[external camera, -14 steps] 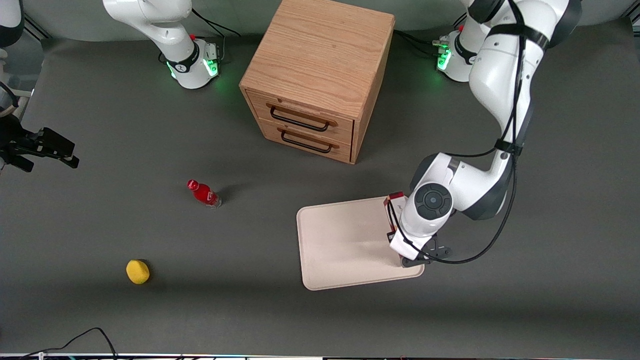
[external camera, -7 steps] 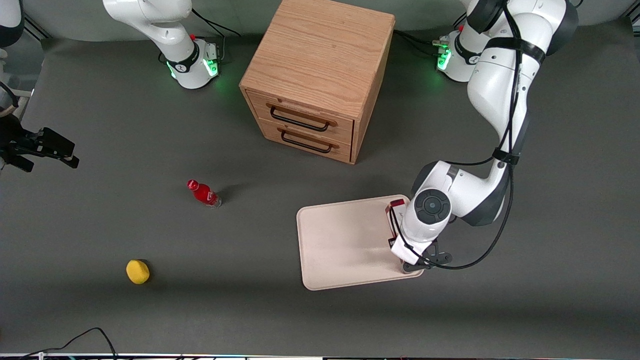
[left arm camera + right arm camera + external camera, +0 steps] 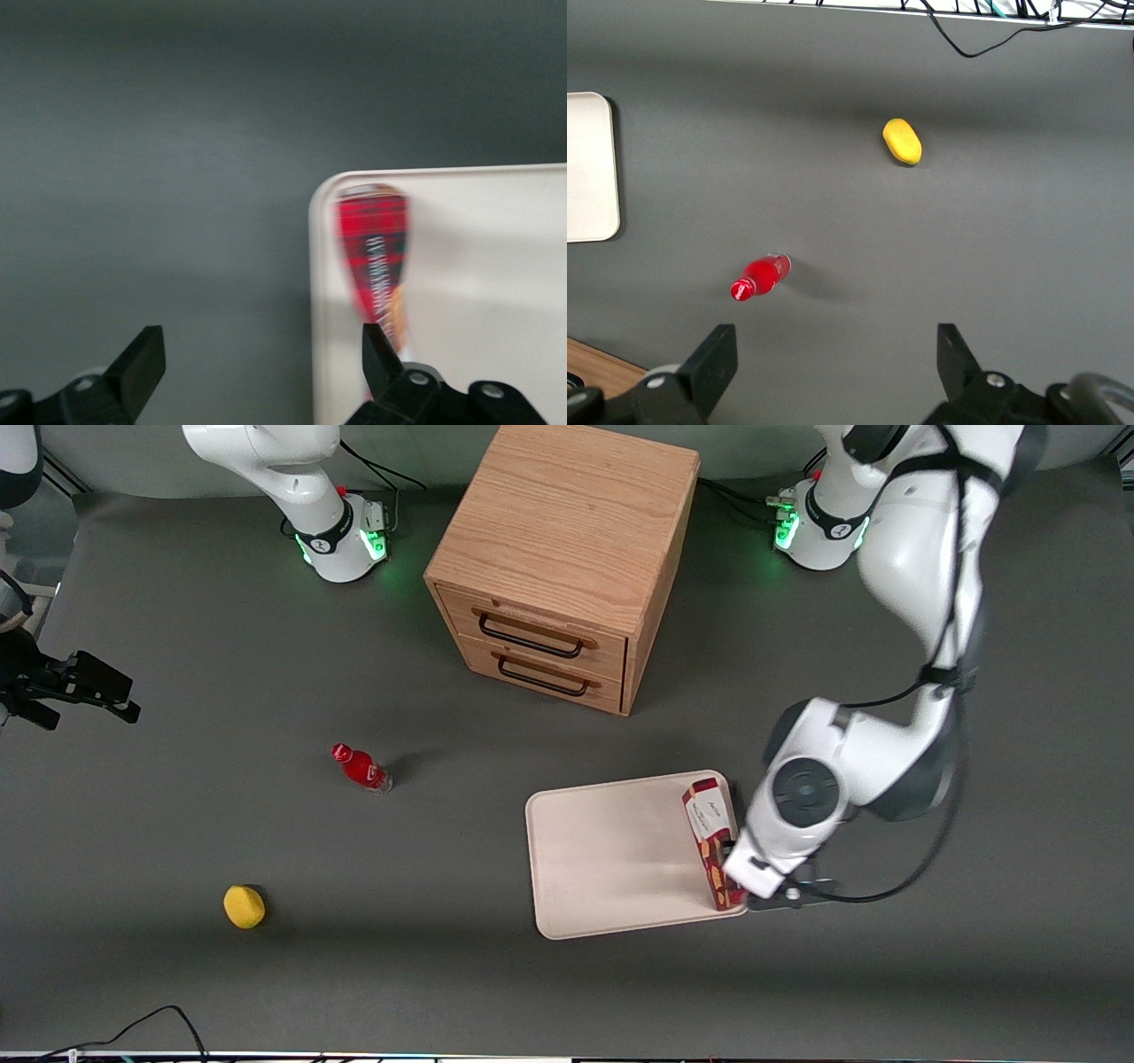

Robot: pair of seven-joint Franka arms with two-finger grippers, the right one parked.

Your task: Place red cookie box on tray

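Observation:
The red cookie box [image 3: 711, 841] lies flat on the cream-white tray [image 3: 611, 850], along the tray's edge toward the working arm's end, with its white label end farther from the front camera. My left gripper [image 3: 772, 887] hovers just off that tray edge, beside the box's nearer end. In the left wrist view the gripper [image 3: 257, 341] is open and empty, its fingers wide apart over the grey table. There the box [image 3: 376, 257] lies inside the tray's rim [image 3: 315, 266], close to one fingertip [image 3: 372, 350].
A wooden two-drawer cabinet [image 3: 558, 558] stands farther from the front camera than the tray. A small red bottle [image 3: 361, 768] and a yellow object [image 3: 244, 906] lie toward the parked arm's end. Both also show in the right wrist view, the bottle [image 3: 760, 276] and the yellow object [image 3: 902, 142].
The gripper has let go of the box and moved off the tray toward the working arm's end. The box, earlier mostly covered by the hand, now lies in plain sight on the tray.

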